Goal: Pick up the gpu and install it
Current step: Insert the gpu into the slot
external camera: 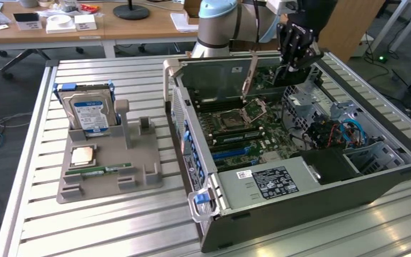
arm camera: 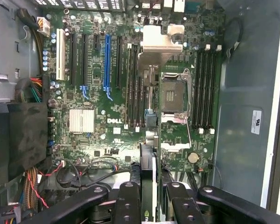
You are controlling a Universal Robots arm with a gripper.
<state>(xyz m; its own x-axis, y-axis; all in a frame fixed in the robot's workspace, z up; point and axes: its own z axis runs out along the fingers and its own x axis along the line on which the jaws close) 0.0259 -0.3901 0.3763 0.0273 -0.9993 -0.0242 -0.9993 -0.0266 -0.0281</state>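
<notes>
My gripper [external camera: 293, 63] hangs over the far end of the open computer case [external camera: 377, 182], above the motherboard [external camera: 241, 126]. It is shut on the gpu [external camera: 295, 76], a thin dark card that hangs below the fingers. In the wrist view the gpu [arm camera: 148, 172] is edge-on, a dark strip with a green edge clamped between the two black fingers [arm camera: 129, 200] of the gripper [arm camera: 149, 198]. The card sits above the board, apart from the expansion slots; the blue slot [arm camera: 107, 60] lies further off on the board.
The CPU socket [arm camera: 172, 93] stands open with its lever raised [external camera: 248, 75]. A grey holder [external camera: 105, 171] on the slatted table carries a hard drive [external camera: 88, 110], a CPU [external camera: 84, 155] and a RAM stick [external camera: 105, 170]. The power supply [external camera: 277, 179] and cables [external camera: 341, 131] fill the case's near end.
</notes>
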